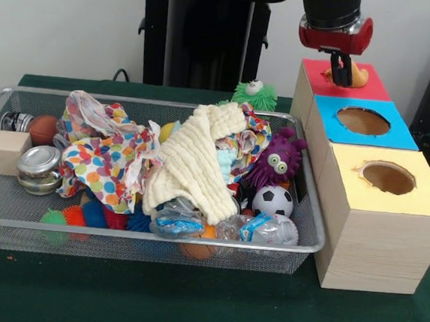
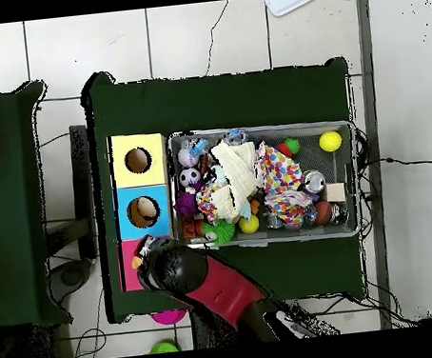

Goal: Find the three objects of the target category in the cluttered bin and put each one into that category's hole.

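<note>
Over the red box [image 1: 341,80], the gripper [image 1: 343,70] hangs with its fingers clamped on an orange toy [image 1: 356,77], right at that box's hole. The step looks like a drop-off; next the fingers need to part. The wire bin [image 1: 307,248] holds cloths, a soccer ball [image 1: 273,201], a purple monster [image 1: 275,160], jars and balls. The blue box [image 1: 363,121] and yellow box [image 1: 389,178] holes look unfilled from the front.
</note>
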